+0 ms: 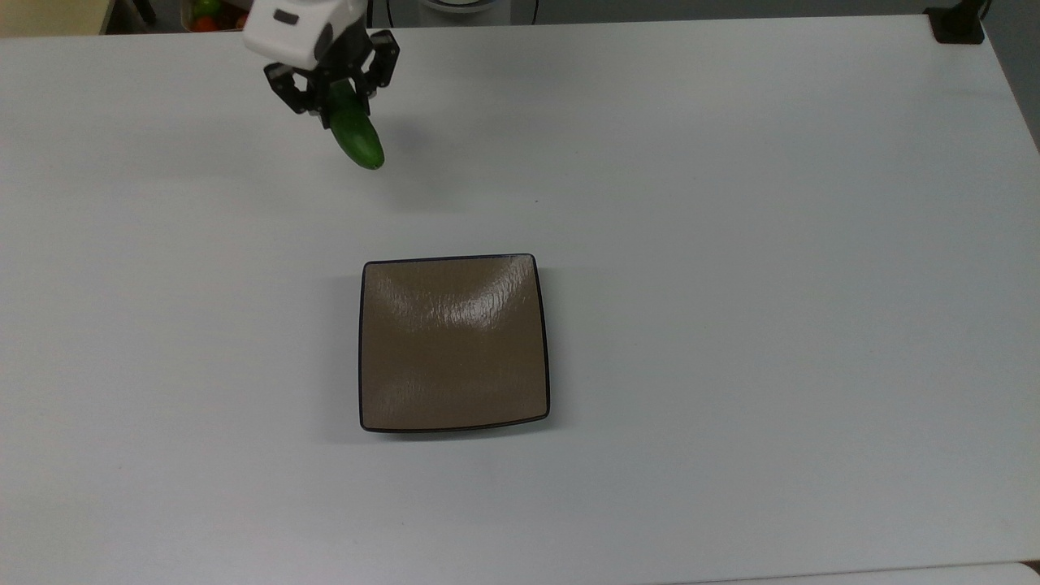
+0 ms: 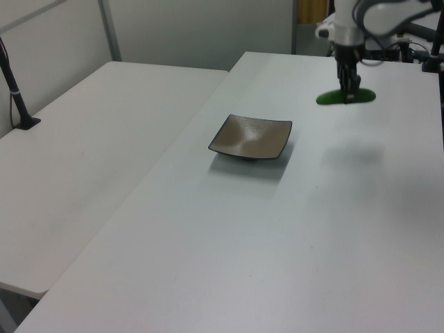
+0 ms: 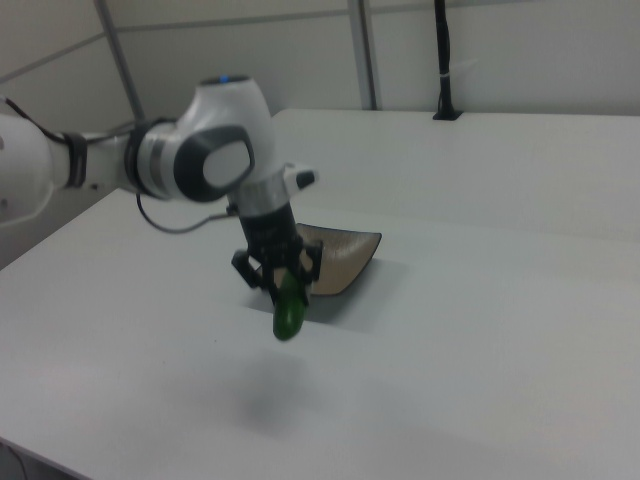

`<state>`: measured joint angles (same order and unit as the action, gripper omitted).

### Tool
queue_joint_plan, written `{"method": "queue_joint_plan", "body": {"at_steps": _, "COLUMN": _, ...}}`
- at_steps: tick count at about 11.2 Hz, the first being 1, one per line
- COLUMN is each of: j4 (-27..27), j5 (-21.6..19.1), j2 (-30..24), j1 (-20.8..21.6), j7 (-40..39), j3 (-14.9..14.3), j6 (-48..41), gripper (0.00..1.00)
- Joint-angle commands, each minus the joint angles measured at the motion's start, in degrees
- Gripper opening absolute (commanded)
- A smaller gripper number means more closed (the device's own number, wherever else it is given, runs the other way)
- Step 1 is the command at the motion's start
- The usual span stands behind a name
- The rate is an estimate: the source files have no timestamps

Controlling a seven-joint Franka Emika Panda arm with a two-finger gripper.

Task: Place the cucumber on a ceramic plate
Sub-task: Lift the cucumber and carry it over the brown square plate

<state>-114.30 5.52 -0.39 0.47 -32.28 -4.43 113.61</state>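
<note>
The dark-green cucumber (image 1: 355,135) hangs in the air, level with the table, with my gripper (image 1: 335,101) shut on its middle. In the left view the cucumber (image 2: 329,98) floats well above its shadow, under the gripper (image 2: 349,90). The right view has the gripper (image 3: 283,276) and cucumber (image 3: 289,310) in front of the plate. The square brown ceramic plate (image 1: 452,341) lies bare on the table's middle, well clear of the cucumber toward the top view's bottom right. The plate (image 2: 251,137) sits left of the gripper in the left view, and partly behind the arm in the right view, plate (image 3: 340,258).
A white table (image 1: 731,244) carries the plate. A bin of coloured fruit (image 1: 219,12) sits beyond the table's far edge at the top view's upper left. A black post base (image 1: 957,24) stands at the far right corner. A second white table (image 2: 83,139) adjoins in the left view.
</note>
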Motion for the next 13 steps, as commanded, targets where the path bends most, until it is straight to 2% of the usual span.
{"method": "queue_joint_plan", "body": {"at_steps": 1, "j4": 13.37, "j5": -4.72, "j2": 5.91, "j1": 0.40, "j7": 2.12, "j3": 0.03, "j6": -7.33, "gripper": 0.00}}
{"method": "queue_joint_plan", "body": {"at_steps": 5, "j4": 23.40, "j5": -5.43, "j2": 15.13, "j1": 3.65, "j7": 16.95, "j3": 0.38, "j6": -7.09, "gripper": 0.00}}
{"method": "queue_joint_plan", "body": {"at_steps": 6, "j4": 23.69, "j5": -5.43, "j2": 16.29, "j1": 3.92, "j7": 19.07, "j3": 1.08, "j6": -5.69, "gripper": 0.00}}
{"method": "queue_joint_plan", "body": {"at_steps": 9, "j4": 23.69, "j5": -5.26, "j2": 21.55, "j1": 4.10, "j7": 29.87, "j3": 3.46, "j6": 7.46, "gripper": 0.00}}
{"method": "queue_joint_plan", "body": {"at_steps": 13, "j4": 23.51, "j5": -5.43, "j2": 26.39, "j1": 4.97, "j7": 36.83, "j3": 3.81, "j6": 21.71, "gripper": 0.00}}
